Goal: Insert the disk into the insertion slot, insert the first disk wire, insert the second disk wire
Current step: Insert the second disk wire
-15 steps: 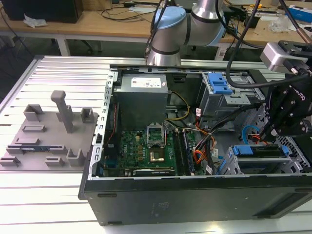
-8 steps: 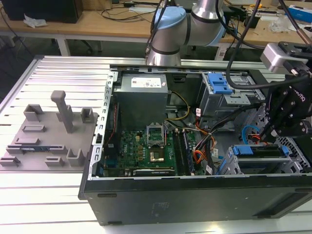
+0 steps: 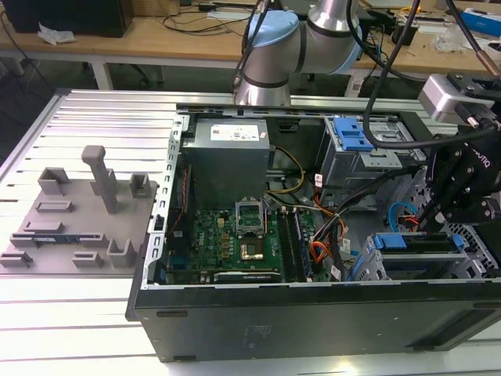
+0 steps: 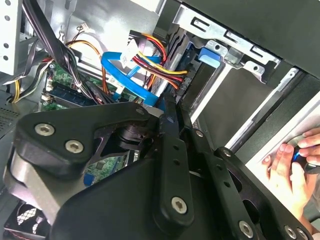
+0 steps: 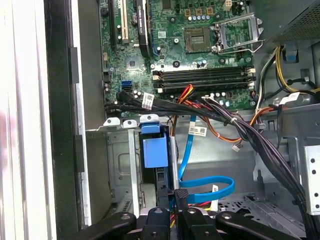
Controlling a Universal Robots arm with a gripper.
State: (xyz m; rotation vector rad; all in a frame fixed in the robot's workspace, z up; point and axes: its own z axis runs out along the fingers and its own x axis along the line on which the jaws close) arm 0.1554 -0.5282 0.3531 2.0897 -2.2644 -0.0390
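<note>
The disk (image 3: 413,242) in its bright blue carrier sits inside the insertion slot (image 3: 362,270), a grey metal cage at the case's corner on the exterior view's right. Both wrist views look along it, with the carrier's blue tab (image 5: 155,152) (image 4: 210,54) between the cage walls (image 5: 120,165) (image 4: 240,47). My gripper (image 3: 432,219) hangs just behind the disk. Its fingers (image 5: 175,197) (image 4: 169,112) stand close together on the end of a blue flat wire (image 5: 205,185). A red, yellow and black wire bundle (image 4: 157,65) runs to the disk's rear.
The open computer case holds a green motherboard (image 3: 235,235), a grey power supply (image 3: 227,153) and a larger bay with a blue latch (image 3: 352,133). Thick black cables (image 5: 260,145) cross beside the cage. A grey fixture plate (image 3: 70,211) lies outside the case. A person's hand (image 4: 290,167) rests beyond the case.
</note>
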